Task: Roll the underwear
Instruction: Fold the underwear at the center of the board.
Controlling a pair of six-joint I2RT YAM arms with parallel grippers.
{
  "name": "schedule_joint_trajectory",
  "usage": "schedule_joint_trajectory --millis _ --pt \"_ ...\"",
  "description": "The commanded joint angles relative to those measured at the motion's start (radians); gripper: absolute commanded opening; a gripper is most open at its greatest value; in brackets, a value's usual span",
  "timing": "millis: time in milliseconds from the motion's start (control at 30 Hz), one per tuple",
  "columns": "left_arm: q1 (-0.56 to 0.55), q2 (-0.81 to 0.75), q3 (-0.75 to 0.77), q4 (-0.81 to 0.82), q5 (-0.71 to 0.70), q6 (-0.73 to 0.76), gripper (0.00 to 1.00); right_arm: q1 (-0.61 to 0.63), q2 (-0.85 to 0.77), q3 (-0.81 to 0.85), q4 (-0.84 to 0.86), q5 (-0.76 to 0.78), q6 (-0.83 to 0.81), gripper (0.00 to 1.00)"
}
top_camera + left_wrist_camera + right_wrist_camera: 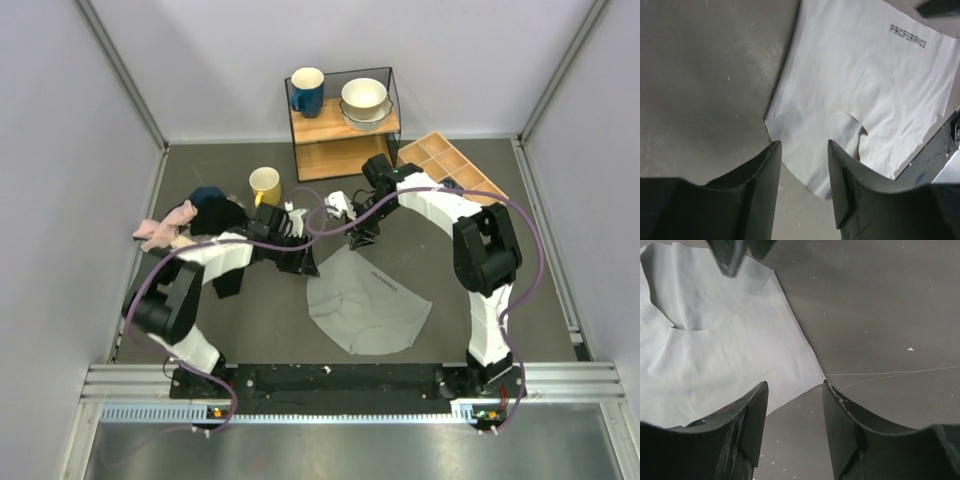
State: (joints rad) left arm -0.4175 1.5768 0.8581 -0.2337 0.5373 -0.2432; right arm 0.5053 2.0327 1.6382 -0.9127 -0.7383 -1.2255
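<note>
The underwear [368, 305] lies flat. My left gripper [804, 145] and right gripper [794, 385] hang released above its far corners, placed to pinch and start rolling.

we can't read the lettering [383, 277] on the underwear [368, 312] from up top, way too tiny, and the right wrist view leaves it out.

The underwear [370, 300] is a plain light grey brief of thin cloth, spread flat and unrolled in a rough fan shape, lightly creased, with small dark lettering along one straight edge. One of its corners lies under the parted fingertips of the left gripper [804, 145]. Another pointed corner lies just ahead of the right gripper [795, 385], close to its fingertips.
</note>
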Motion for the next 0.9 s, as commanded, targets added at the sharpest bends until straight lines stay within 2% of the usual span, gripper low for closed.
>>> schedule_joint_trajectory --millis 0,200,533,867 --pt "0.0 0.109 0.07 0.053 0.029 -0.039 0.44 -0.022 -0.014 0.049 -0.012 -0.116 0.007 0.48" --pt "0.0 0.137 0.07 0.017 -0.075 -0.005 0.45 -0.033 -0.002 0.043 -0.012 -0.13 0.018 0.47" --pt "-0.004 0.189 0.114 -0.015 -0.123 0.013 0.45 -0.037 0.02 0.057 -0.011 -0.138 0.058 0.45" --pt "-0.029 0.229 0.128 -0.07 -0.129 0.03 0.32 -0.044 0.031 0.049 -0.008 -0.148 0.061 0.45"
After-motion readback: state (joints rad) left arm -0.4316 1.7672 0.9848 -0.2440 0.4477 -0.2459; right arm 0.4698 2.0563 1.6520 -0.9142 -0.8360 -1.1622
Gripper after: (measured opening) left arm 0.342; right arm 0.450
